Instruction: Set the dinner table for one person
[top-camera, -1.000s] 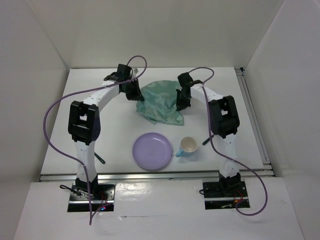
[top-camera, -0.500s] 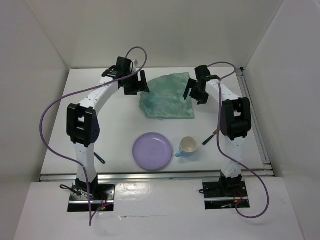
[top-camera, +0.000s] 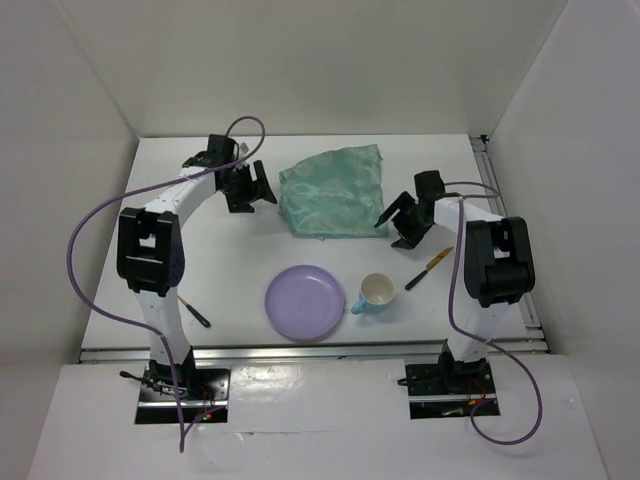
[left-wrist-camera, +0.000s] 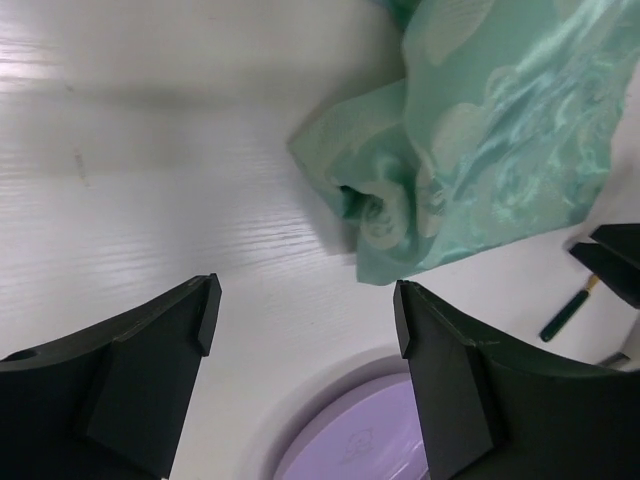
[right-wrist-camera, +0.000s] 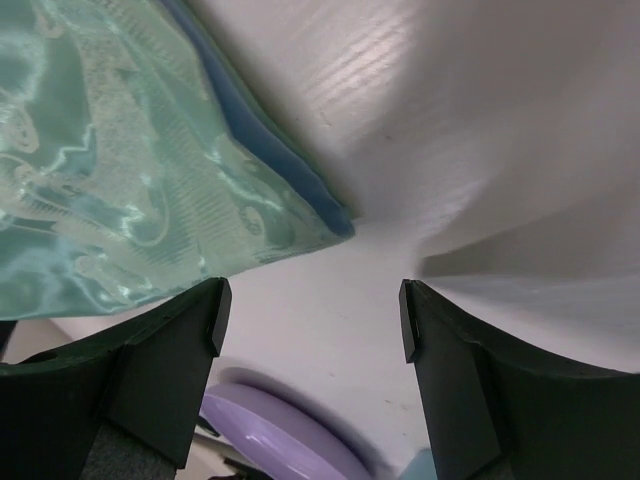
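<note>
- Spanning nearly the whole top view, the plain white table (top-camera: 450, 160) carries everything else; both arms are bolted at its near edge.
- The teal-green patterned cloth (top-camera: 333, 192) lies at the far middle of the table, between the two end effectors. It is mostly spread out. The left wrist view shows one corner curled into a small fold, and the right wrist view shows a blue edge under its hem.
- The round purple plate (top-camera: 305, 302) sits face up near the front edge, about midway between the arm bases and well apart from the cloth.
- The left end effector (top-camera: 262, 190) hovers just beside the cloth's left edge. Its jaws are spread wide with only bare table between them, so it grips nothing.
- The right end effector (top-camera: 393, 228) hangs low by the cloth's near right corner. It too is released: its jaws stand wide apart, and the cloth's corner lies ahead of them, not between them.
- The light blue mug (top-camera: 376, 293) stands upright just to the right of the plate, with its handle turned toward the plate.
- A utensil with a dark green handle (top-camera: 430, 268) and a gold-orange end lies at a slant to the right of the mug, near the right arm.
- A dark green utensil (top-camera: 197, 317) lies near the front left, beside the left arm's upright link.
</note>
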